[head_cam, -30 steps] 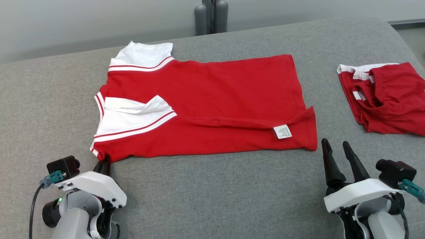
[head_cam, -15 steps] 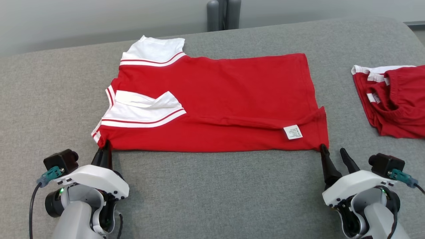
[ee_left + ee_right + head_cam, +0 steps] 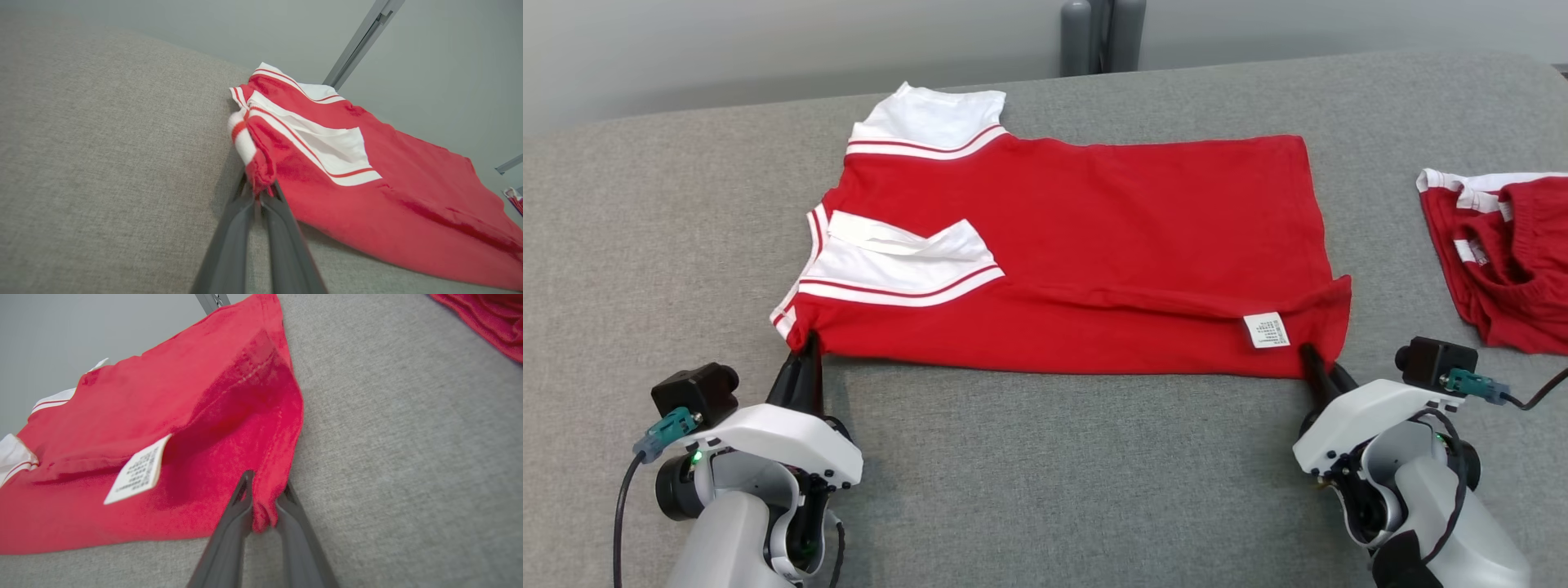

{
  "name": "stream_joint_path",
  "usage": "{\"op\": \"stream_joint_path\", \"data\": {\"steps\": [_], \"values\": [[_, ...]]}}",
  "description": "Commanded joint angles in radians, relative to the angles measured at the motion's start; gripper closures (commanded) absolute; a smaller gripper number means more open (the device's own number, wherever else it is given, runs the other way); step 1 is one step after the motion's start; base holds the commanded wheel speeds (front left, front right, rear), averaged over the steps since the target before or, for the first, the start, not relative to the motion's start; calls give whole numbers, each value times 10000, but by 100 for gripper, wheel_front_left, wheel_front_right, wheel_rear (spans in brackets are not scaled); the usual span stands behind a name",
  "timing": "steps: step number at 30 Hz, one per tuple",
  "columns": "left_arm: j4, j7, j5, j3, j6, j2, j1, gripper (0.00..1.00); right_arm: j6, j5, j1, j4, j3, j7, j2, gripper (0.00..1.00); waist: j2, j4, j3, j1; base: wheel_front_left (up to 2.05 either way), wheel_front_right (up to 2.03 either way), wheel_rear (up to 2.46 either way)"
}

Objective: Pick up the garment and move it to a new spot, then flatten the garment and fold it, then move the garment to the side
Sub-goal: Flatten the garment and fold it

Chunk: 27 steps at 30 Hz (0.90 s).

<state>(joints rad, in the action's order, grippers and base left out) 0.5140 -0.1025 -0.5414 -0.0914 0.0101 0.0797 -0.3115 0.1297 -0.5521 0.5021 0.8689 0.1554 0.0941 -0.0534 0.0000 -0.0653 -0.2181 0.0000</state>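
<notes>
Each arm ends in a glossy white shell (image 3: 784,441) over a pale grey forearm (image 3: 719,539). The left gripper (image 3: 809,347) and right gripper (image 3: 1313,359) each have two long dark grey fingers (image 3: 229,245) tapering to narrow tips. A boxy black camera (image 3: 696,390) sits on each wrist, with a teal plug (image 3: 663,430) and a thin black cable (image 3: 619,506). Small dark screws (image 3: 827,482) dot the left shell's edge, and a green light (image 3: 696,456) glows on that wrist.

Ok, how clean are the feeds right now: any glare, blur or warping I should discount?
Head view: even, soft light, no glare, shirt sharp. Left wrist view: wide-angle tilt, left pincer soft near the lens, a shadow beside the pinched corner. Right wrist view: right pincer soft too, label print too blurred to read.
</notes>
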Motion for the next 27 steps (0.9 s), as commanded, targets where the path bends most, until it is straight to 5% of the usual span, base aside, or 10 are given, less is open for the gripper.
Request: {"op": "stream_joint_path", "data": {"steps": [1,10,21,27], "values": [[-70,-74,61,-3,25,55,65,100,19,-32,35,98,26,80,41,100,0,12,15,0,0,0,0],[-998,-379,-30,-114,81,-6,776,100,19,-576,-429,-900,-440,52,-69,100,0,155,290,0,0,0,0],[-3851,-26,-365,-361,632,-109,3582,100,13,-922,-3378,-4965,-1541,-1842,-886,100,0,529,415,0,0,0,0],[-4739,429,-524,-757,920,-160,4677,100,13,-624,-4943,-6902,-2355,-2885,-523,100,0,706,395,0,0,0,0]]}}
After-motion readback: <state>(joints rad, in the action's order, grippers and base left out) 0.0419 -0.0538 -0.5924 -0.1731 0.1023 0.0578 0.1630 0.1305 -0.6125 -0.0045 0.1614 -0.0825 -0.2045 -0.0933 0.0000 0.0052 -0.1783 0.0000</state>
